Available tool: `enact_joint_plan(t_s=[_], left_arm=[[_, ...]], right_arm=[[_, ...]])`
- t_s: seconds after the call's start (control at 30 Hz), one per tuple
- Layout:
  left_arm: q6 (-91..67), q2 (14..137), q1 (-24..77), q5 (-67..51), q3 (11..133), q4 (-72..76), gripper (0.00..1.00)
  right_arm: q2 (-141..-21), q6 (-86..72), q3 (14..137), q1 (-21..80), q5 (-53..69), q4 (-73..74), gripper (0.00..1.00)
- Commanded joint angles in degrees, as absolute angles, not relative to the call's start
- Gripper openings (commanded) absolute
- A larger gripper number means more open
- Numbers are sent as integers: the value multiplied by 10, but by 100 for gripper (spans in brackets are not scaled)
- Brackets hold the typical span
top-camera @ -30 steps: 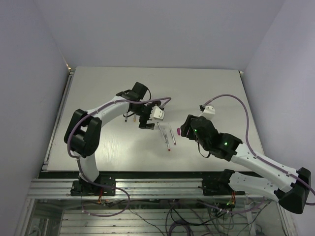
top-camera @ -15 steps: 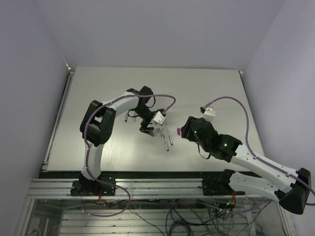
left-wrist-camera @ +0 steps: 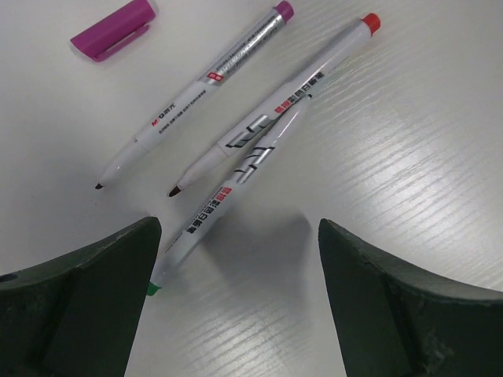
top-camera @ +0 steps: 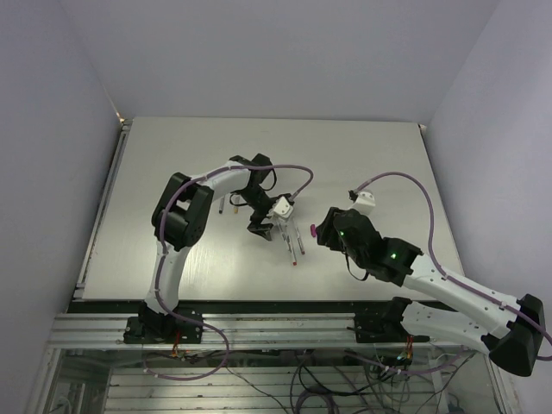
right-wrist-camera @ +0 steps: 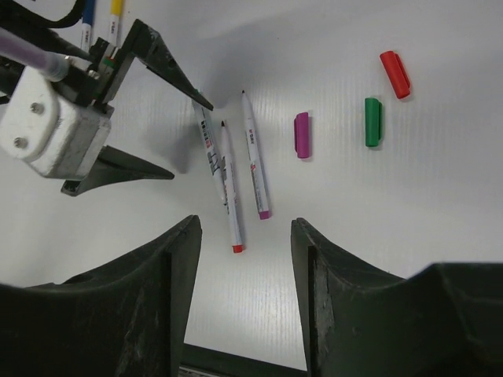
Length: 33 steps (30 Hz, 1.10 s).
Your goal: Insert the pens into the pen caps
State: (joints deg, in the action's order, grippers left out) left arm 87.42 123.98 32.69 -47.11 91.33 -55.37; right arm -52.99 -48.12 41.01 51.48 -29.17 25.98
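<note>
Grey-white pens [left-wrist-camera: 200, 90], three bunched midway across the tabletop [top-camera: 172, 172], lie just ahead of the left gripper [left-wrist-camera: 237, 228], its jaws spread full and empty. Best close on the green-ended pen [left-wrist-camera: 228, 188] alone, clear of the red-ended pen [left-wrist-camera: 314, 75] lying against it. Rightward sits the magenta cap [right-wrist-camera: 302, 134]; the right gripper [right-wrist-camera: 245, 228] hovers half-open, holding nothing.
</note>
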Motion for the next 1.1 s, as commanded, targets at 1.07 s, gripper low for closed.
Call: enact_joint_plan(t_s=[1.07], left_arm=[[678,1187,368,-401,851,-570,65]], right_arm=[[-475,-498,394,515,-312,266,49]])
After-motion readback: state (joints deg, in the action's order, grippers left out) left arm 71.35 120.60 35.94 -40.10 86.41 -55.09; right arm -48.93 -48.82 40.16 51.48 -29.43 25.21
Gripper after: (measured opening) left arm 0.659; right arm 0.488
